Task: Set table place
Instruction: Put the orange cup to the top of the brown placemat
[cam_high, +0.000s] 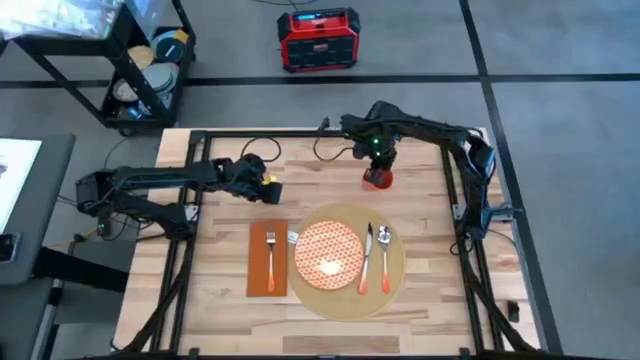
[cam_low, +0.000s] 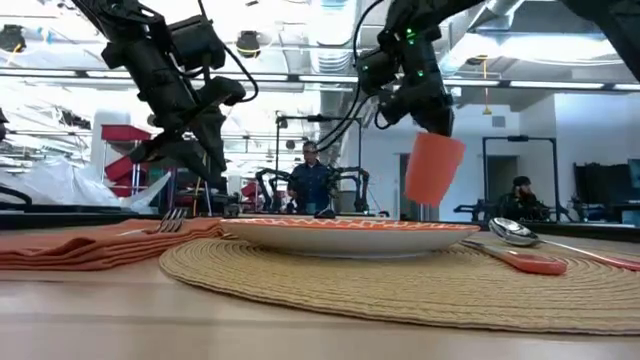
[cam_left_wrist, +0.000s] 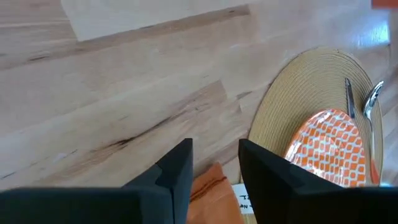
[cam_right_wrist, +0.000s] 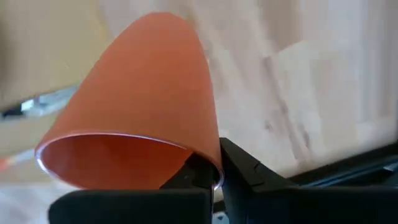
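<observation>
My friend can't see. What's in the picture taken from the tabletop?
The right gripper holds an orange cup in the air behind a plate on a round woven placemat. The left gripper hangs above a fork on an orange napkin.

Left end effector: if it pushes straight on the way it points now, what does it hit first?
Probably the bare table: the left end effector, open, aims at wood just beyond the napkin, beside the placemat. Depth is uncertain.
</observation>
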